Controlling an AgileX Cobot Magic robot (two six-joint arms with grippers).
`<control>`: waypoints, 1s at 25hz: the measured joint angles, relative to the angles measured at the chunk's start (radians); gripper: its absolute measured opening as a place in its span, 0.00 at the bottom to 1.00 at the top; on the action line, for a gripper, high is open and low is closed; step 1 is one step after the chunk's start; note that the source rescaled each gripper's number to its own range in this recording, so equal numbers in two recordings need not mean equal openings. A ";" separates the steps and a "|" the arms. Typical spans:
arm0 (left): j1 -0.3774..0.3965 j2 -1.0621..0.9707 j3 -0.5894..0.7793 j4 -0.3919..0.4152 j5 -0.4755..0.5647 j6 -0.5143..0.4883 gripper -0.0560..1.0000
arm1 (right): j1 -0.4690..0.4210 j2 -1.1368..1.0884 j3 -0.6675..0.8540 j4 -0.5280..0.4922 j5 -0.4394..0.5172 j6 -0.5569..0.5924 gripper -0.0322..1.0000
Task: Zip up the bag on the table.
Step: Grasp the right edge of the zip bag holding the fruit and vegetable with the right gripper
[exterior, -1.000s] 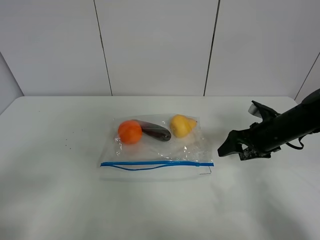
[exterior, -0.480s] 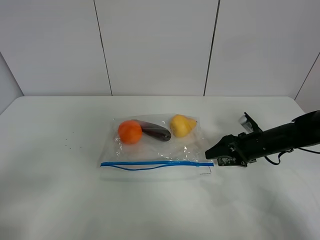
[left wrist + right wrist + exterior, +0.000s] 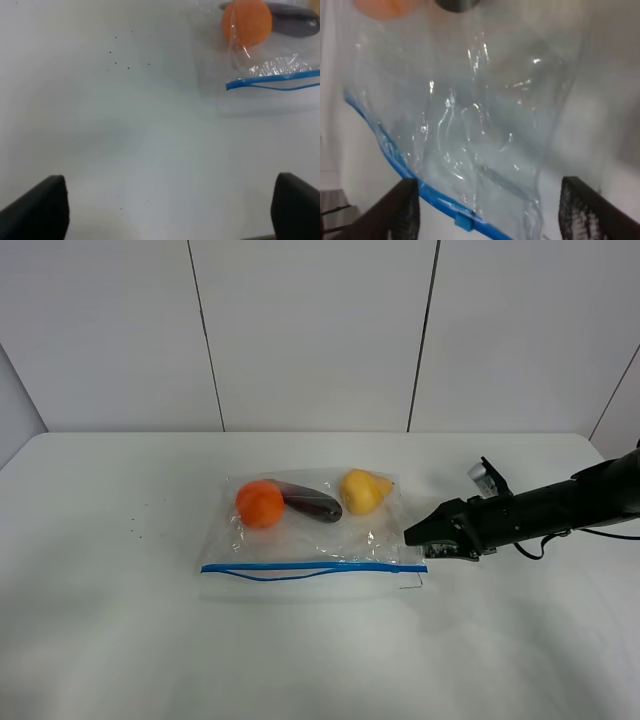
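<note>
The clear bag [image 3: 330,536] lies flat on the white table [image 3: 110,630], its blue zipper strip [image 3: 312,567] along the near edge. An orange, a dark and a yellow toy show through it. My right gripper [image 3: 414,534] is open, low over the table at the bag's right end, close to the zipper's end. In the right wrist view the bag [image 3: 485,115] and the zipper's slider [image 3: 464,221] lie between the fingers [image 3: 404,210], midway at the gripper [image 3: 490,215]. My left gripper [image 3: 170,210] is open and empty; the bag's left end [image 3: 260,55] lies well ahead of it.
White wall panels stand behind the table. Tiny dark specks [image 3: 135,530] dot the tabletop left of the bag. The right arm [image 3: 560,502] stretches in from the right edge. Bare tabletop [image 3: 125,140] lies under the left gripper.
My right arm has moved left and lower, from well right of the bag up to its right end. The bag has not moved.
</note>
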 joint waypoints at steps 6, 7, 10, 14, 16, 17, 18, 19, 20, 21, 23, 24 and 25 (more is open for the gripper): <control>0.000 0.000 0.000 0.000 0.000 0.000 1.00 | 0.000 0.044 -0.006 0.000 0.012 0.000 0.71; 0.000 0.000 0.000 0.000 0.000 0.000 1.00 | 0.000 0.050 -0.007 0.003 0.018 -0.001 0.71; 0.000 0.000 0.000 0.000 0.000 0.000 1.00 | 0.000 0.077 -0.007 0.020 0.036 -0.017 0.69; 0.000 0.000 0.000 0.000 0.000 0.000 1.00 | 0.000 0.088 -0.007 0.037 0.044 -0.030 0.57; 0.000 0.000 0.000 0.000 0.000 0.000 1.00 | 0.000 0.088 -0.007 0.042 0.044 -0.034 0.49; 0.000 0.000 0.000 0.000 0.000 0.000 1.00 | 0.000 0.088 -0.007 0.044 0.044 -0.035 0.46; 0.000 0.000 0.000 0.000 0.000 0.000 1.00 | 0.000 0.088 -0.007 0.045 0.044 -0.035 0.45; 0.000 0.000 0.000 0.000 0.000 0.000 1.00 | 0.000 0.088 -0.007 0.045 0.044 -0.038 0.44; 0.000 0.000 0.000 0.000 0.000 0.000 1.00 | 0.000 0.088 -0.007 0.045 0.044 -0.038 0.44; 0.000 0.000 0.000 0.000 0.000 0.000 1.00 | 0.000 0.088 -0.007 0.047 0.044 -0.041 0.43; 0.000 0.000 0.000 0.000 0.000 0.000 1.00 | 0.000 0.088 -0.007 0.049 0.044 -0.043 0.41; 0.000 0.000 0.000 0.000 0.000 0.000 1.00 | 0.000 0.088 -0.007 0.049 0.042 -0.045 0.36; 0.000 0.000 0.000 0.000 0.000 0.000 1.00 | 0.000 0.088 -0.007 0.049 0.040 -0.045 0.30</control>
